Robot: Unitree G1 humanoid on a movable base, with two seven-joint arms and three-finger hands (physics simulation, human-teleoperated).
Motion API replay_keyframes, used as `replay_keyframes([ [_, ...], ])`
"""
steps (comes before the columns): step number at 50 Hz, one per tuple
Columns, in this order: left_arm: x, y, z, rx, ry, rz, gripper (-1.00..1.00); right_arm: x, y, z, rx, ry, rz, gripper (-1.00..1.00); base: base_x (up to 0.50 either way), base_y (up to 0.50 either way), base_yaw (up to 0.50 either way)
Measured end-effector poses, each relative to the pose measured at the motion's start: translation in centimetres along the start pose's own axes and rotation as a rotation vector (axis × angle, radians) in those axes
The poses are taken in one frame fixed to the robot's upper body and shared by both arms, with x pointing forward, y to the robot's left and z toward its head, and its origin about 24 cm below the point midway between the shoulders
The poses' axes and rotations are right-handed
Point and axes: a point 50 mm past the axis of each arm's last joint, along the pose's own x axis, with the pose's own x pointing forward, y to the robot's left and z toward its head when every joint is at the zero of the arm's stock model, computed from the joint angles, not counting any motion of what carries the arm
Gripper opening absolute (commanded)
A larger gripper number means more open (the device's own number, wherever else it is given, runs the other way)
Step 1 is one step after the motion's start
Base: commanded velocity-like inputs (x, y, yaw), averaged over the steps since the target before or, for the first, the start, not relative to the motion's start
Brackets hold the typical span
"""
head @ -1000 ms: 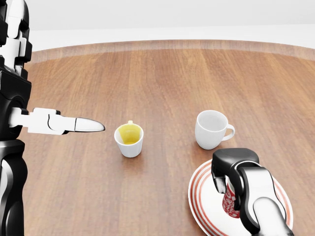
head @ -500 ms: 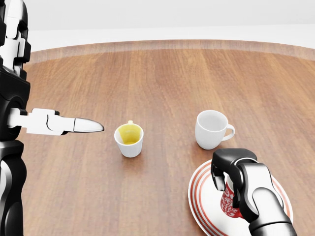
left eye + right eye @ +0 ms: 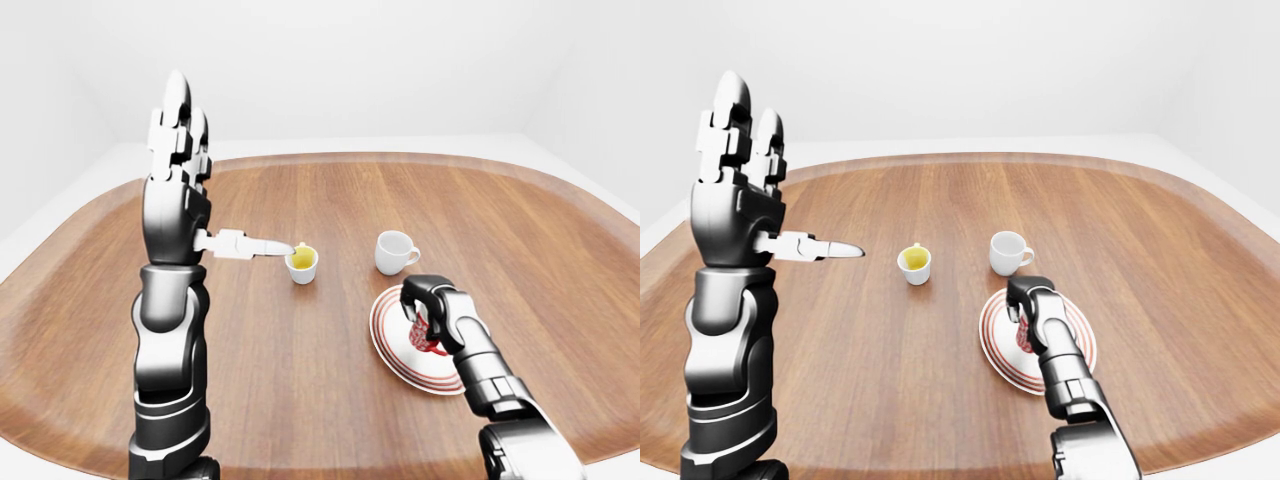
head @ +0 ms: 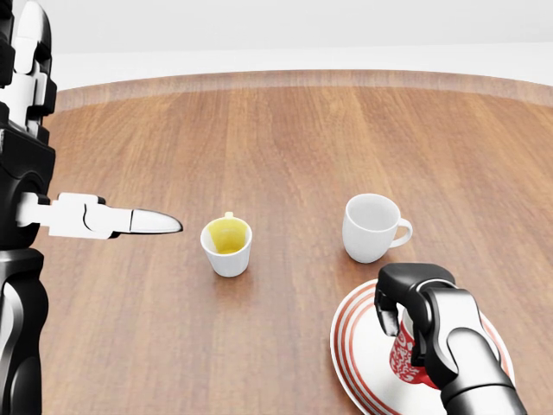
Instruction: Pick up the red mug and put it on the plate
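Observation:
The red patterned mug stands on the white plate with red rings at the lower right of the head view. My right hand reaches over the mug from the right, and its fingers curl round the mug's top and side. The hand and forearm hide most of the mug. My left hand is raised at the left, open and empty, fingers upward and thumb pointing right. It is far from the mug.
A white mug stands just above the plate. A small white cup with a yellow inside stands left of it, near my left thumb tip. The round wooden table stretches beyond them.
My right hand has shifted slightly right and down over the mug on the plate. The left arm and the cups have not moved.

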Motion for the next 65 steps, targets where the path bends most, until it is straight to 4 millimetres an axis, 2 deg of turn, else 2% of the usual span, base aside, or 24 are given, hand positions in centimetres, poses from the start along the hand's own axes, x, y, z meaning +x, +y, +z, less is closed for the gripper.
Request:
replay_keyframes([
  [3,0.0,0.0,0.0,0.000,0.001,0.000,1.00,0.0,0.0,0.0,0.000,0.000,0.000,-0.98,0.00,0.00,0.00],
  [4,0.0,0.0,0.0,0.000,0.001,0.000,1.00,0.0,0.0,-0.1,0.000,0.000,0.000,-0.91,0.00,0.00,0.00],
  [5,0.0,0.0,0.0,0.000,0.001,0.000,1.00,0.0,0.0,-0.1,0.002,0.000,0.000,-0.63,0.00,0.00,0.00],
  [6,0.0,0.0,0.0,0.000,0.001,0.000,1.00,0.0,0.0,-0.1,0.006,-0.002,0.000,-0.55,0.00,0.00,0.00],
  [8,0.0,0.0,0.0,0.000,0.000,-0.001,1.00,-0.1,0.0,-0.1,0.013,-0.005,0.001,-0.15,0.00,0.00,0.00],
  [9,0.0,0.0,0.0,0.000,0.000,-0.001,1.00,-0.1,-0.1,-0.1,0.015,-0.006,0.001,0.24,0.00,0.00,0.00],
  [10,0.0,0.0,0.0,0.000,-0.001,-0.001,1.00,-0.1,-0.1,-0.1,0.016,-0.007,0.002,0.76,0.00,0.00,0.00],
  [11,0.0,-0.1,0.0,0.000,-0.002,-0.002,1.00,-0.1,-0.1,-0.1,0.017,-0.008,0.003,1.00,0.00,0.00,0.00],
  [29,0.1,-0.2,0.3,0.003,-0.016,-0.007,1.00,-0.3,-0.4,-0.1,0.019,-0.013,0.004,1.00,0.00,0.00,0.00],
  [36,0.2,-0.2,0.5,0.005,-0.024,-0.009,1.00,-0.7,-1.1,0.0,0.016,-0.017,-0.003,1.00,0.00,0.00,0.00],
  [45,0.3,-0.2,0.7,0.006,-0.032,-0.009,1.00,-1.5,-3.1,0.0,0.017,-0.026,-0.034,1.00,0.00,0.00,0.00],
  [53,0.3,-0.1,1.0,0.008,-0.045,-0.007,1.00,-2.7,-5.8,0.3,0.036,-0.055,-0.111,1.00,0.00,0.00,0.00],
  [65,0.5,0.2,1.6,0.014,-0.073,-0.001,1.00,-4.2,-9.4,0.9,0.149,-0.170,-0.245,1.00,0.00,0.00,0.00],
])
